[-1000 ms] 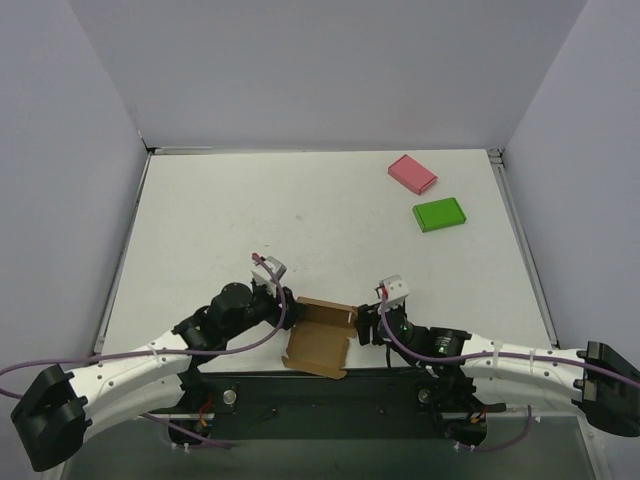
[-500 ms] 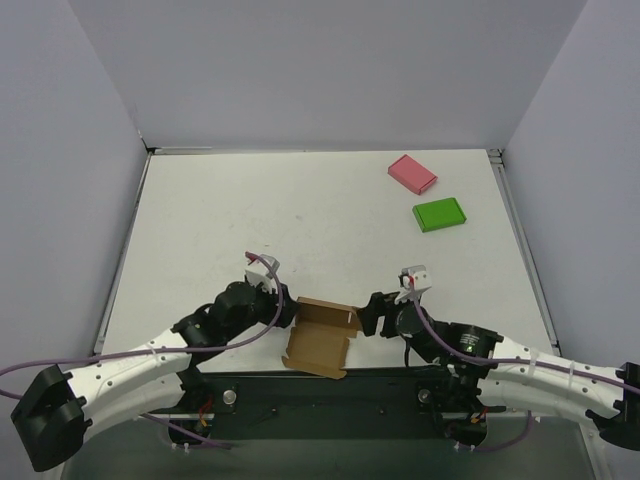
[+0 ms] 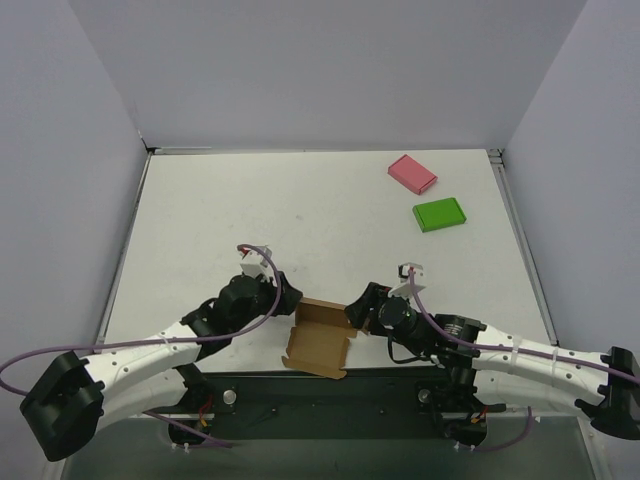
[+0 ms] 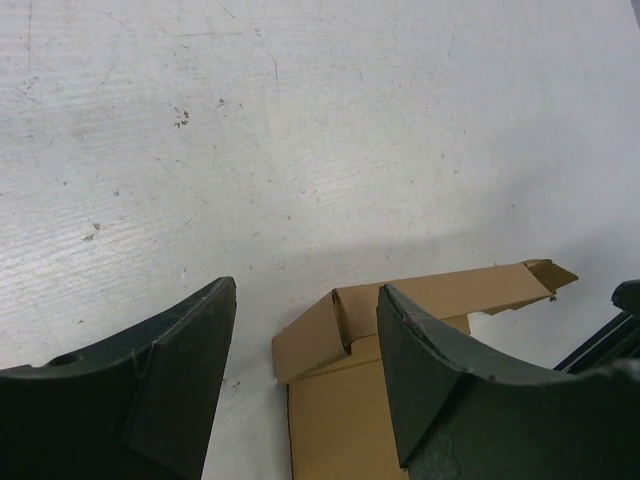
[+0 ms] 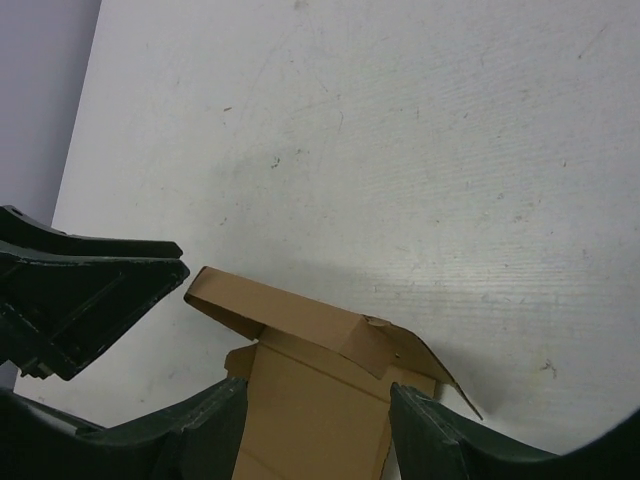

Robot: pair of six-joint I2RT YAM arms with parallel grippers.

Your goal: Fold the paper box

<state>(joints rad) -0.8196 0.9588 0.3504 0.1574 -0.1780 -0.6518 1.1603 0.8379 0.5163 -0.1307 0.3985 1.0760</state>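
Left claw (image 3: 288, 300) first: jaws wide apart, down low at the paper box (image 3: 320, 342), which sits at the near edge of the table (image 3: 300, 210), right between the two arms. On its wrist camera the raised corner of the brown card stands in the gap. One finger (image 4: 165, 370) is clear of it over bare table, the other (image 4: 450, 390) sits in front of the upright back flap, and whether it actually presses the card I can't quite tell. Nothing clamped. Over to the right claw (image 3: 356, 310): also spread, facing the same flap from the opposite side. Its fingers (image 5: 200, 435) are at the box's right end, with the folded-up wall just ahead of the tips. No grip there either. Well apart, at the back right, lie a pink flat box (image 3: 412, 173) and a green flat box (image 3: 439, 215).
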